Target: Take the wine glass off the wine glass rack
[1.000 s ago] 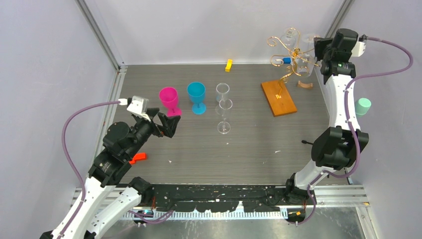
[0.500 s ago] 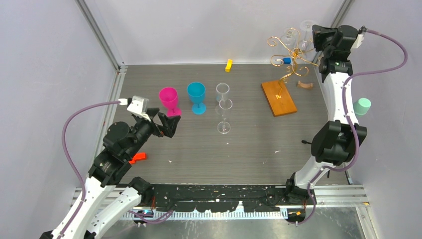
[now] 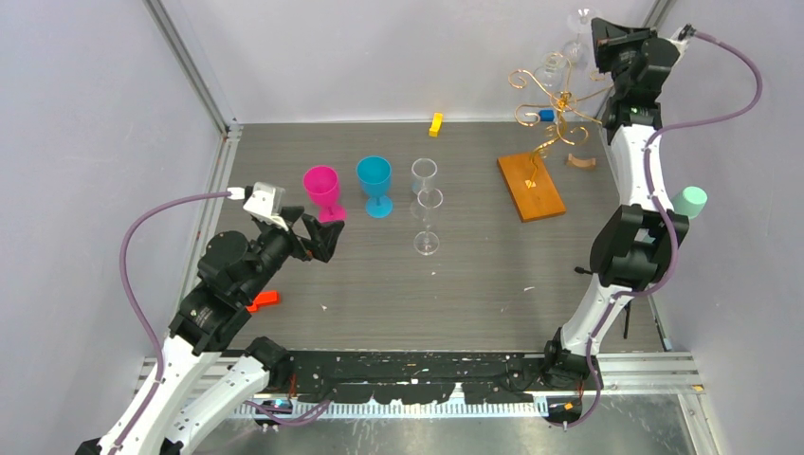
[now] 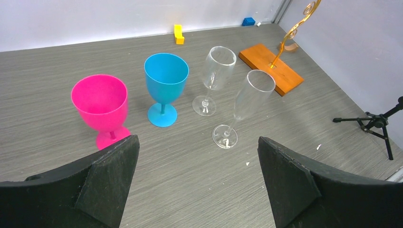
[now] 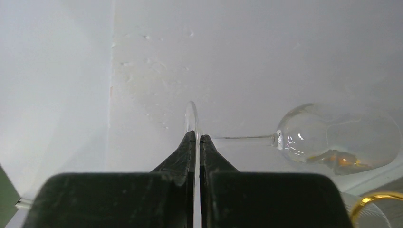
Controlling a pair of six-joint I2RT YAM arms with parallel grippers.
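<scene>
Right pincer clenched on the wine glass foot, glass high over the surface's far right corner, above the wine glass rack, stem crosswise to the pincer, bowl pointing down, left pincer spread wide, holding nothing.

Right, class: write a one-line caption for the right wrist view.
Jaws shut on the foot of a clear wine glass, stem and bowl pointing right, gold rack at bottom right.
</scene>
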